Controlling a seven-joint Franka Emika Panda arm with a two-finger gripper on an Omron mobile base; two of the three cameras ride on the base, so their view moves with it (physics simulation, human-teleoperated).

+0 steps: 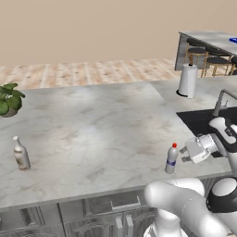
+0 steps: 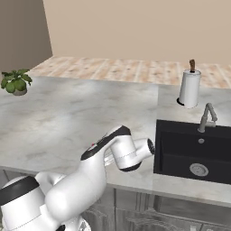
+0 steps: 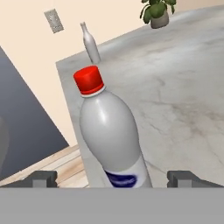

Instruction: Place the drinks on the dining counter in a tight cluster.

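Grey marbled counter (image 1: 92,125) by a sink (image 2: 194,153).
The gripper (image 3: 113,177) is hanging spread wide, its tips flanking the upright red-capped bottle (image 3: 109,135), not clamping it.

Red-capped bottle (image 1: 171,159) stands between the fingers (image 3: 44,178), near the counter (image 1: 92,125) edge.

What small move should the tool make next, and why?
Probably ease forward a little and then close on the red-capped silver bottle. In the hand view the tool is open, its fingertips standing either side of the bottle's lower body, not yet touching it. The bottle stands upright near the counter's front edge.
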